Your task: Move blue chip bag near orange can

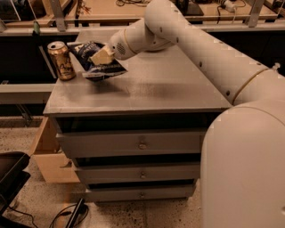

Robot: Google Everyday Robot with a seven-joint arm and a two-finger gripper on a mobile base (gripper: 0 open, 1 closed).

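Note:
The blue chip bag point(95, 60) is crumpled dark blue foil with white markings, held a little above the left part of the grey cabinet top point(147, 89). My gripper point(100, 57) is starting to open on the bag, at the end of the white arm reaching in from the right. The orange can point(61, 60) stands upright at the top's left edge, just left of the bag, with a small gap between them.
The cabinet has three drawers with small knobs point(141, 145) below the top. A wooden box point(46, 156) sits on the floor at the left. A black object point(11, 173) and cables lie at lower left. Workbenches point(133, 13) stand behind.

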